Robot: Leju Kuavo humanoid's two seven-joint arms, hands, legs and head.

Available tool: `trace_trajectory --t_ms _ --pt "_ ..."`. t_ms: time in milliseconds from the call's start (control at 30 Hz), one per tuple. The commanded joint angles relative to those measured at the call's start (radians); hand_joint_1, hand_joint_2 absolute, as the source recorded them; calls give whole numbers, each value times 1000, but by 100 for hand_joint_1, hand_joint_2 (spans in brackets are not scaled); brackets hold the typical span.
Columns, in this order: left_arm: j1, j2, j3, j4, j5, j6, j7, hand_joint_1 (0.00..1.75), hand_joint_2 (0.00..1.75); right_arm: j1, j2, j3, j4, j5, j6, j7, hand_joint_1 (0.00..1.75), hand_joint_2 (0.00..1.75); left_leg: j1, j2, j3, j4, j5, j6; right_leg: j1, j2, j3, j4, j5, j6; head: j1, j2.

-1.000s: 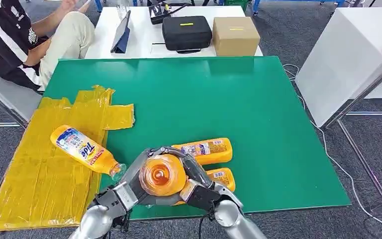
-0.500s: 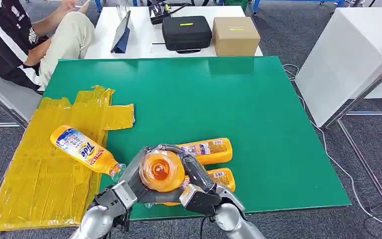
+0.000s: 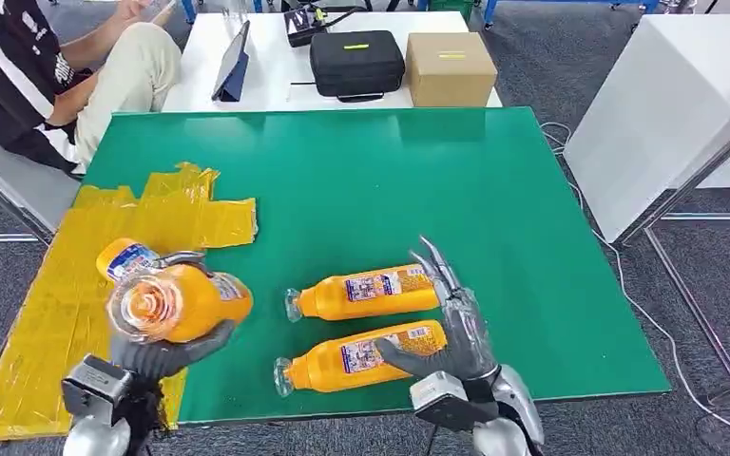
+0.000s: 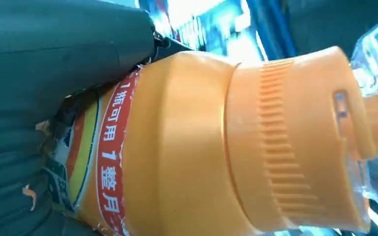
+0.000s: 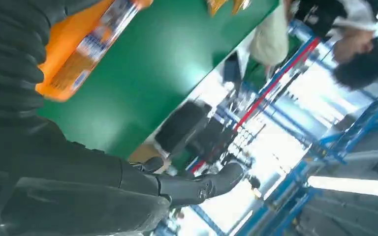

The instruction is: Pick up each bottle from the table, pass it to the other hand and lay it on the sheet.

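— What is the left robot hand (image 3: 157, 353) doing?
— It grips an orange detergent bottle (image 3: 176, 304) from below, its clear cap end turned toward the head camera, above the right edge of the yellow sheet (image 3: 76, 313). The left wrist view shows the same bottle's ribbed orange cap (image 4: 295, 142) and red-banded label close up.
— And the right robot hand (image 3: 451, 332)?
— Empty, fingers spread. It sits over the base ends of two more orange bottles lying on the green table (image 3: 390, 180); I cannot tell whether it touches them.
— How do those two lie?
— The farther bottle (image 3: 366, 294) and the nearer bottle (image 3: 356, 356) lie side by side, caps pointing toward the sheet.
— Anything on the sheet?
— Another bottle (image 3: 125, 258) lies there, mostly hidden behind the held one.
— Beyond the table?
— A white table with a black case (image 3: 355, 62) and a cardboard box (image 3: 450, 67); a seated person (image 3: 48, 76) at the far left.
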Motion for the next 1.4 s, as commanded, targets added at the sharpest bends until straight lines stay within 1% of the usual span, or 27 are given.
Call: trace_trajectory --t_ms 33,67,133,200,233,267,333,367,433,467,500,533,633,767,833,900,1067,1167,1400 --pt "-49 115 58 51 -603 311 128 175 175 49 -26 -60 -56 36 -40 12 0 175 1 0 2 0 -1 -3 1 -1 2 -1 -1 -1 0 0" --pt "-58 121 47 59 -663 311 159 175 175 43 -27 -59 -51 38 -37 15 0 175 1 0 3 -1 -1 -4 0 0 3 -1 -1 -1 0 0" --pt "-98 137 0 103 -871 300 249 175 175 25 -32 -54 -38 44 -38 23 0 175 1 0 1 0 0 -2 0 -1 1 0 0 -1 0 0" --pt "-133 151 -35 152 -1023 248 320 175 175 15 -34 -51 -26 41 -31 26 0 175 0 -3 1 -1 1 -2 0 -3 1 -1 0 -1 0 0" --pt "-152 157 -52 177 -1077 205 349 175 175 8 -34 -48 -18 40 -26 26 0 175 0 -3 2 -1 1 -3 0 -4 2 -1 -1 -1 0 0" --pt "-166 160 -63 196 -1086 195 355 175 175 2 -32 -46 -10 40 -27 25 0 175 0 -3 3 -1 0 -3 0 -3 -6 -1 -1 -1 1 0" --pt "-199 186 -96 238 -1143 108 381 175 175 -8 -33 -39 3 38 -19 24 0 175 0 -2 2 -1 1 -3 0 -3 -7 -1 0 -1 0 0" --pt "-205 189 -97 251 -1141 111 380 175 175 -12 -31 -38 8 38 -20 24 0 175 0 -1 1 -1 1 -3 0 -2 -7 -1 0 -1 0 0" --pt "-232 209 -113 284 -1180 63 387 175 175 -16 -33 -35 15 36 -15 27 0 175 0 -1 2 -1 0 -3 0 -2 -4 -1 0 -1 1 0" --pt "-236 210 -110 287 -1180 64 387 175 175 -17 -32 -35 15 36 -16 27 0 175 1 -1 1 -1 1 -2 0 -2 1 -1 0 -1 1 0" --pt "-246 224 -118 301 -1193 23 375 175 175 -19 -35 -35 20 33 -11 29 0 175 0 -1 1 -1 1 -3 0 -1 1 -1 0 -1 0 0" --pt "-246 227 -116 302 -1193 23 375 175 175 -19 -35 -35 20 33 -11 29 0 175 0 -1 3 -1 1 -4 0 -2 3 -1 0 -1 1 0" --pt "-258 244 -126 326 -1165 -59 324 175 175 -28 -45 -34 35 23 -6 30 0 175 0 0 3 -1 0 -4 0 -1 3 -1 0 -1 0 0" --pt "-297 250 -140 386 -1164 -99 313 175 175 -53 -48 -30 64 12 -4 32 0 175 1 0 1 -1 1 -3 0 -1 1 -1 1 -1 1 0" --pt "-334 256 -156 448 -1160 -133 311 175 175 -68 -50 -22 92 7 -6 33 0 175 1 0 1 -1 1 -4 1 -1 1 -1 0 -1 0 0" --pt "-342 256 -158 466 -1158 -138 310 175 175 -69 -50 -20 100 7 -7 33 0 175 1 0 1 -1 1 -3 0 -1 1 -1 1 -1 0 0" --pt "-339 260 -159 473 -1155 -151 308 175 175 -59 -50 -18 104 7 -10 33 0 175 1 0 1 -1 1 -3 0 -1 2 -1 0 -1 1 0" --pt "-322 272 -159 458 -1148 -194 307 175 175 -45 -50 -18 94 1 -17 32 0 175 1 0 1 -1 0 -3 1 0 2 -1 0 -1 0 0" --pt "-311 268 -151 456 -1148 -199 308 175 175 -42 -46 -18 90 1 -16 32 0 175 1 1 1 -1 1 -3 0 0 1 -1 1 -1 0 0"
